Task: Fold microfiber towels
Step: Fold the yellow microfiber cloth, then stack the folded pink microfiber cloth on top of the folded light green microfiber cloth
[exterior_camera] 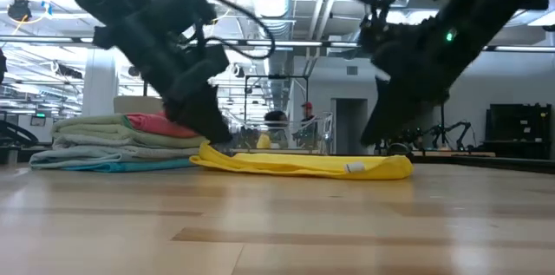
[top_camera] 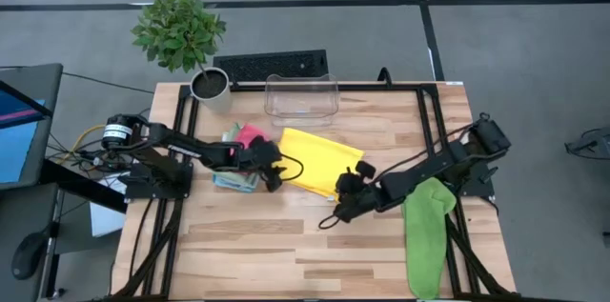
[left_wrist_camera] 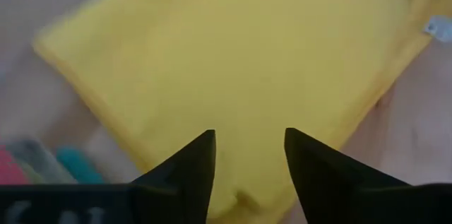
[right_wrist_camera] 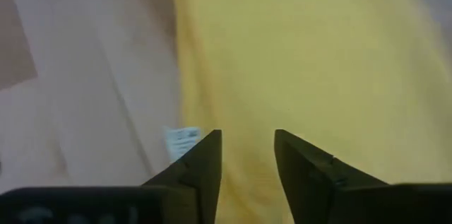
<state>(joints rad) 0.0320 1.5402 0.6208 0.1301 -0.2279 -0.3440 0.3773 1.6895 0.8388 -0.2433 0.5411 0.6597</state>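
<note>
A folded yellow towel point(top_camera: 319, 157) lies flat in the middle of the table, a small white tag point(right_wrist_camera: 182, 141) at its near right corner. My left gripper point(left_wrist_camera: 248, 146) stands open, slanting down over the towel's near left end point(exterior_camera: 212, 149). My right gripper point(right_wrist_camera: 247, 146) stands open, slanting down over the near right end point(exterior_camera: 386, 164), beside the tag. A stack of folded towels point(top_camera: 238, 154) in pink, pale green and teal sits just left of the yellow one. A lime green towel point(top_camera: 426, 235) lies by the right arm's base. My left gripper has its open fingers point(left_wrist_camera: 194, 160) right at the yellow towel's near left end, coming slanting from above; I cannot tell whether they touch the cloth. My right gripper has its open fingers point(right_wrist_camera: 300, 157) at the near right end, next to the tag, slanting from above; touch cannot be told.
A clear plastic bin point(top_camera: 301, 99) stands at the far edge behind the yellow towel. A potted plant point(top_camera: 210, 85) is at the far left corner, a keyboard point(top_camera: 272, 64) beyond the table. Bare wood point(top_camera: 286, 245) stretches toward the near edge.
</note>
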